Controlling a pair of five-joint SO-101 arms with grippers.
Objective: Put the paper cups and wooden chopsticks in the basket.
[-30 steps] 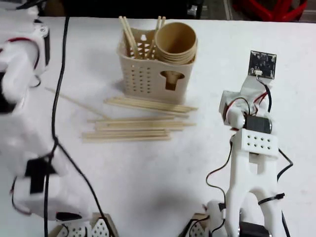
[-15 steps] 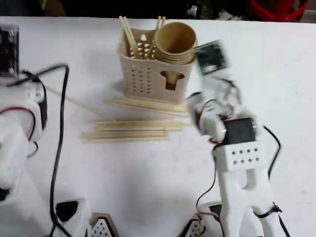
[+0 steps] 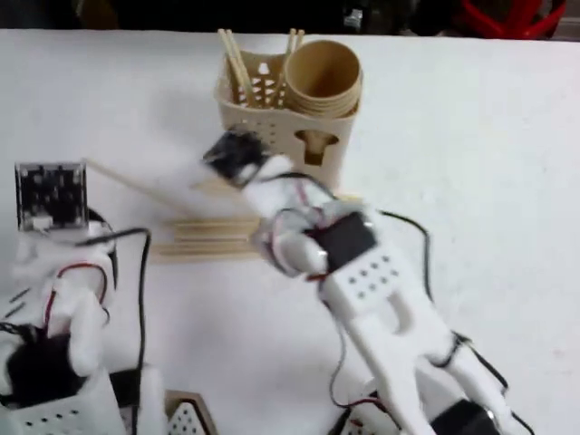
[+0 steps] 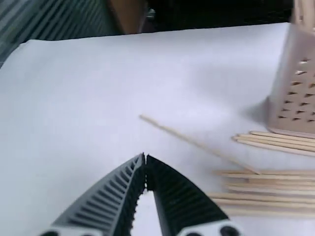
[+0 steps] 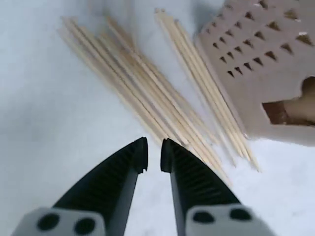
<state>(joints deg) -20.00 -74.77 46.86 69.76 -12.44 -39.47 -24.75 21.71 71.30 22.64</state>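
The left arm (image 3: 63, 308) stands low at the front left of the white surface (image 3: 489, 136). Its left hand (image 4: 144, 164) hovers above a bare patch with the jaws pressed together at the tips, gripping nothing. Just past it lies a single chopstick (image 4: 197, 144), slanted and apart from the others.

Toward the middle, a loose pile of wooden chopsticks (image 3: 204, 237) lies flat on the surface, roughly parallel to the front of the basket. A smaller row of chopsticks (image 5: 206, 93) lies closer to the basket, one end just beside its foot.

The basket (image 3: 263, 136) stands upright toward the back of the surface. A stack of paper cups (image 3: 322, 72) sits nested in its right part, mouths up. A few upright chopsticks (image 3: 236, 59) lean in its left part and behind the cups.

The right arm (image 3: 381, 299) lies diagonally from the front right toward the middle, over the pile. The right hand (image 5: 153, 150) hangs above one end of the pile, its jaws a narrow gap apart with nothing between them. Whether the tips touch the sticks cannot be told.
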